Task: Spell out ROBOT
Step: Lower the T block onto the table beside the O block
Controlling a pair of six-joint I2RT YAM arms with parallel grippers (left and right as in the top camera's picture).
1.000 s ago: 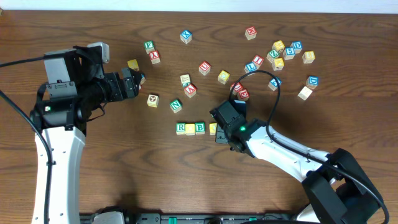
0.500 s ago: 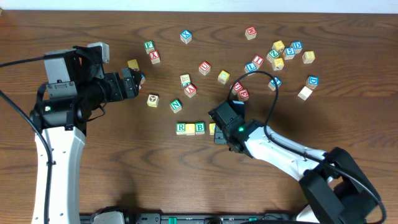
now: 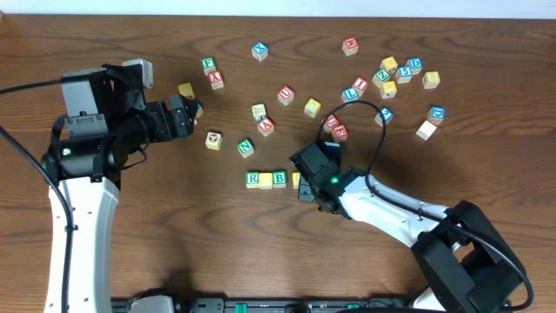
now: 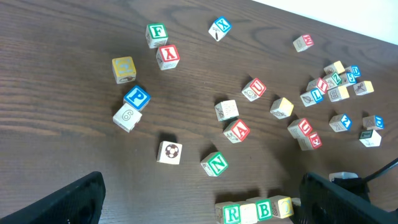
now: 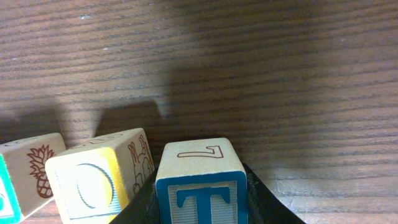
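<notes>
On the dark, grained wooden table [image 3: 174, 261], the left gripper [image 3: 195, 111] hangs wide open among scattered loose cubes [image 3: 388, 74], while the right gripper [image 3: 306, 183] clamps the blue-lettered T cube [image 5: 202, 193] just beside the yellow O cube [image 5: 93, 183] ending the row of R cube [image 3: 253, 180], yellow-faced cube [image 3: 266, 180] and B cube [image 3: 279, 179].

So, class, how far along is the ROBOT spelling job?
Done: R block, yellow block, B block and second yellow block sit in a row. In hand: the right tool grips the T block beside that row's end. Left: release T there.
</notes>
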